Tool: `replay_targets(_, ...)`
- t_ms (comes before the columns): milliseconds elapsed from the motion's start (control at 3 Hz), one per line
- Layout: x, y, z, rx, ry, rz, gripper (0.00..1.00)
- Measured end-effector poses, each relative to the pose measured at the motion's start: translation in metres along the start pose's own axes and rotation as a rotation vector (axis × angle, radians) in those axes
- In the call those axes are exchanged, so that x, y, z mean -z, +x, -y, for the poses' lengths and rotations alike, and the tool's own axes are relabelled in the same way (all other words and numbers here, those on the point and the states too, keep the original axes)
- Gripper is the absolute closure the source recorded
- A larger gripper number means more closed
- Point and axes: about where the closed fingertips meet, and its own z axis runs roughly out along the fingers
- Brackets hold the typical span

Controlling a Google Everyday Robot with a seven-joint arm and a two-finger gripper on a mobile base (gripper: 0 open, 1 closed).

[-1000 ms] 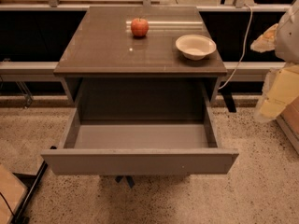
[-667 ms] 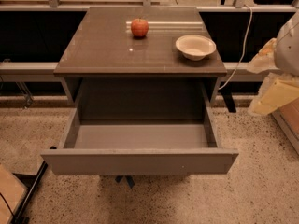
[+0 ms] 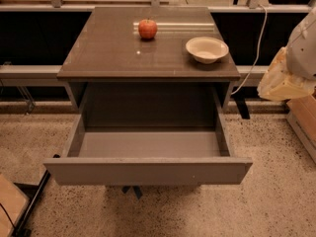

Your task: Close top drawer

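The top drawer [image 3: 148, 171] of the brown-topped cabinet [image 3: 123, 58] is pulled far out toward me. Its plain grey front faces me and its grey box interior [image 3: 148, 144] holds nothing. My gripper [image 3: 282, 82] shows as a cream-coloured shape at the right edge, beside the cabinet's right side at about tabletop height. It is apart from the drawer and touches nothing. The white arm [image 3: 306, 43] rises above it. The lower drawer fronts are hidden behind the open drawer.
A red apple [image 3: 147, 28] and a white bowl [image 3: 207, 49] sit on the cabinet top. A white cable [image 3: 256, 43] hangs at the right. A brown box edge [image 3: 303, 117] stands at the right, and a tan object with a black bar [image 3: 24, 206] lies at the lower left. The floor is speckled.
The cream gripper at the right edge has moved down a little while closing. The drawer, apple and bowl have not moved.
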Motion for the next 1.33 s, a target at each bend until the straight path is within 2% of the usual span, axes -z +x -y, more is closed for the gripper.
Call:
replay_targets(333, -0.044, -0.007, -0.026, 0.008, -0.075, 0.033, 1.0)
replay_targets(667, -0.087, -0.009, -0.053, 0.021, -0.131, 0.05, 1.0)
replay_targets(1000, -0.088, -0.009, -0.053, 0.021, -0.133, 0.044, 1.0)
replay_targets(1333, -0.139, -0.014, -0.078, -0.005, -0.175, 0.04, 1.0)
